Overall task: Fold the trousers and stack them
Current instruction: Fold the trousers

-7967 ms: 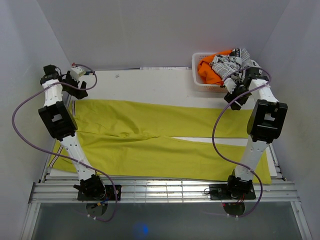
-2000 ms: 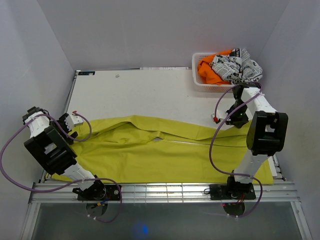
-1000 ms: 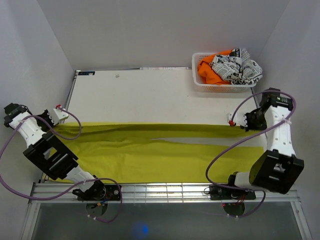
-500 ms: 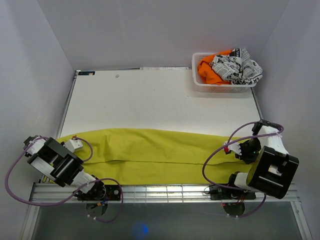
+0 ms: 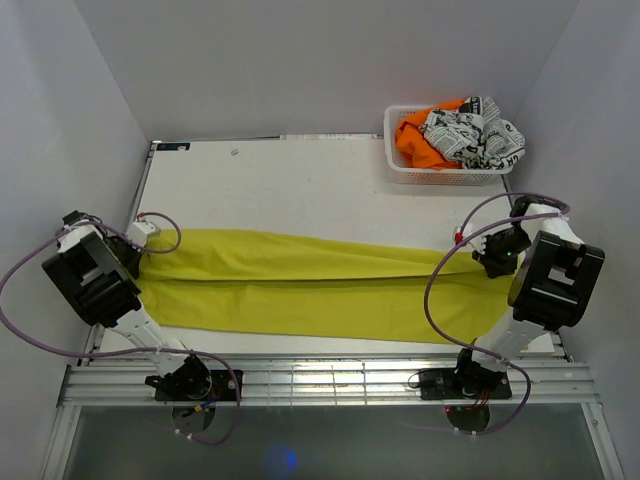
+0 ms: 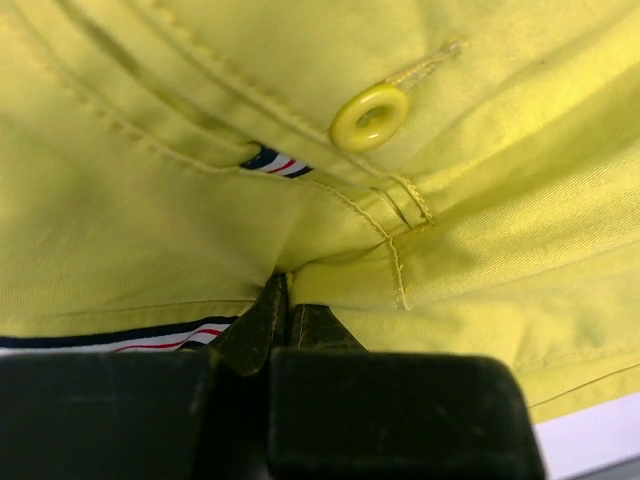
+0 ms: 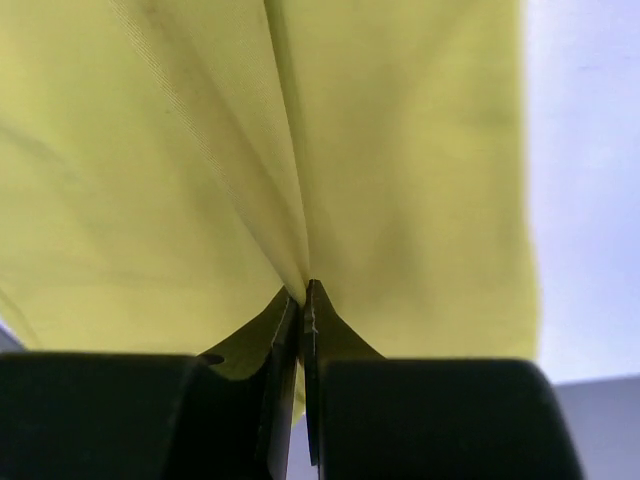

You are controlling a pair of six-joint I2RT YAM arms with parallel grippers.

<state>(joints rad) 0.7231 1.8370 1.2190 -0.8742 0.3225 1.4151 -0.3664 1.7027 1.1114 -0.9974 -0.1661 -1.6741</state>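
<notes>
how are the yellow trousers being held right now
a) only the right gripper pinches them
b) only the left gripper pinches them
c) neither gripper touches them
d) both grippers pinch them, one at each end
D: the left gripper is shut on the waistband near the button, and the right gripper is shut on a fold at the opposite end, with the trousers stretched between them.

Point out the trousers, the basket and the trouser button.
trousers [image 5: 300,285], top view, middle of the folded legs
basket [image 5: 440,177], top view, near wall
button [image 6: 369,117], left wrist view, its face
</notes>
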